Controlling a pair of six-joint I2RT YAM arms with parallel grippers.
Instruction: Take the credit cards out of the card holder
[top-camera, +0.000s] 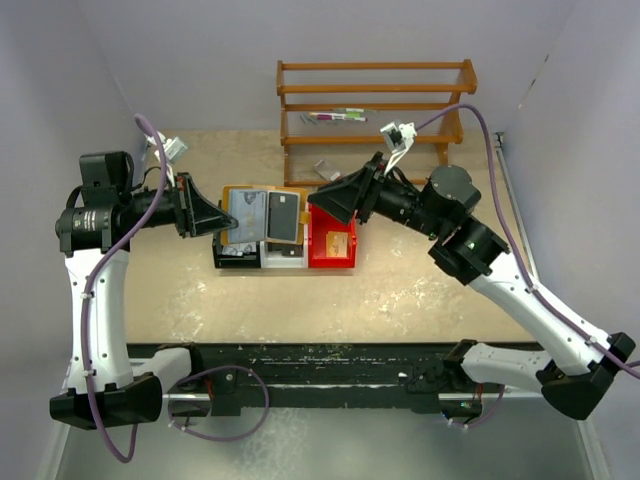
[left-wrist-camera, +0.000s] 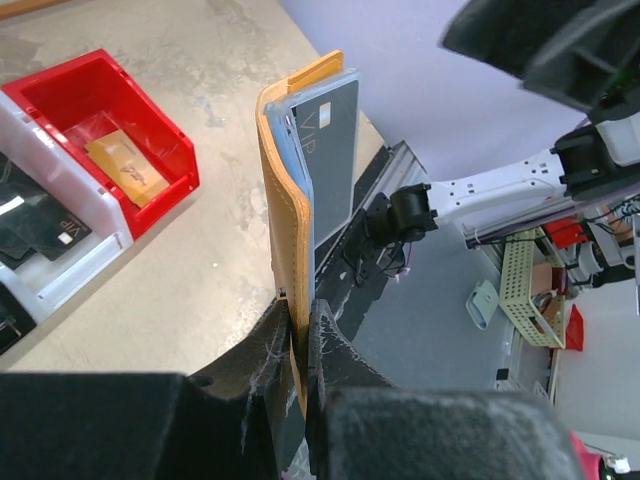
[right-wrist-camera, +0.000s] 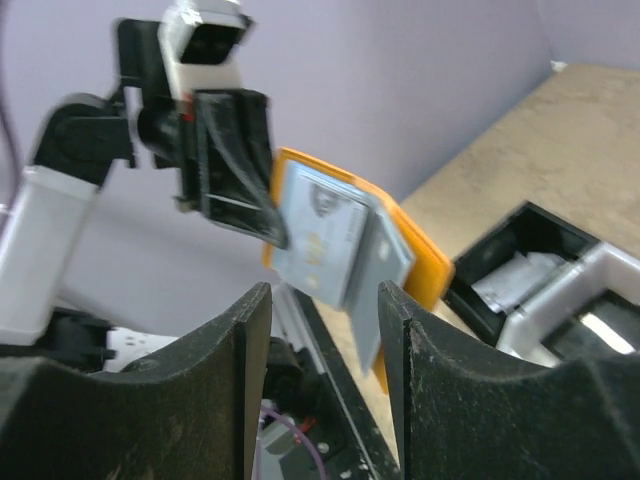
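Note:
The card holder (top-camera: 250, 190) is a tan-orange wallet held open in the air above the bins. My left gripper (top-camera: 226, 226) is shut on its left edge. In the left wrist view the leather (left-wrist-camera: 283, 210) stands edge-on, pinched between the jaws of that gripper (left-wrist-camera: 300, 322). Credit cards sit in its pockets: a dark grey one (top-camera: 284, 216) (left-wrist-camera: 335, 150) and a pale one (right-wrist-camera: 320, 235). My right gripper (top-camera: 318, 200) (right-wrist-camera: 323, 295) is open just right of the wallet, with nothing between its fingers. From the right wrist the card holder (right-wrist-camera: 425, 262) shows beyond the gap.
Three small bins stand in a row under the wallet: black (top-camera: 232, 258), white (top-camera: 283, 260) and red (top-camera: 333, 245) (left-wrist-camera: 150, 120). The red one holds a tan card, and the white one holds dark cards (left-wrist-camera: 60, 235). A wooden rack (top-camera: 375, 108) stands at the back.

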